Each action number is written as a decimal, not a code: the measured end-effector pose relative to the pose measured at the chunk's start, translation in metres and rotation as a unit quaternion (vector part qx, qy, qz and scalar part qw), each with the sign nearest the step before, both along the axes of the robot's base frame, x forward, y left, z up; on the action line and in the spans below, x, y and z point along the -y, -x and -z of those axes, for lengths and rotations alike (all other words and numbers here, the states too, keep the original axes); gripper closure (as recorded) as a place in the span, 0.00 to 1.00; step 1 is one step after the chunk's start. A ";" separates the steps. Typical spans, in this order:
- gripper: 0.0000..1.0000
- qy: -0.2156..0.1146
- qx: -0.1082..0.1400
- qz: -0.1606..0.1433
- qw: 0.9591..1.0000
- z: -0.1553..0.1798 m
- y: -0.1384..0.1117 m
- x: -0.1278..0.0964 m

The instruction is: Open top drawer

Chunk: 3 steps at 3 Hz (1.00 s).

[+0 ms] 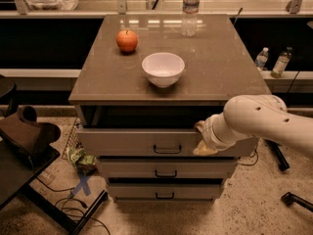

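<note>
The top drawer is the uppermost grey-beige front with a small black bar handle at its centre. It stands pulled out a short way, with a dark gap under the counter top. My gripper is at the right part of the drawer front, just right of the handle, at the end of my white arm. The arm comes in from the right and hides the drawer's right end.
On the cabinet top sit a white bowl, a red apple and a clear water bottle. Two shorter drawers lie below. A dark chair stands left. Bottles stand on a ledge at right.
</note>
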<state>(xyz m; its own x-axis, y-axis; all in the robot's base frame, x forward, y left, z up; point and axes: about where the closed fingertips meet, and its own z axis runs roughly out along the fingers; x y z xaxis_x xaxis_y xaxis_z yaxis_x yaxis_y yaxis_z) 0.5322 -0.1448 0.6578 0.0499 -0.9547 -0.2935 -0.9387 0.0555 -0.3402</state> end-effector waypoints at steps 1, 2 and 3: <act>0.00 0.000 0.000 0.000 1.000 0.000 0.000 0.000; 0.00 0.000 0.000 0.000 1.000 0.000 0.000 0.000; 0.24 0.000 0.000 -0.001 1.000 0.000 0.001 -0.001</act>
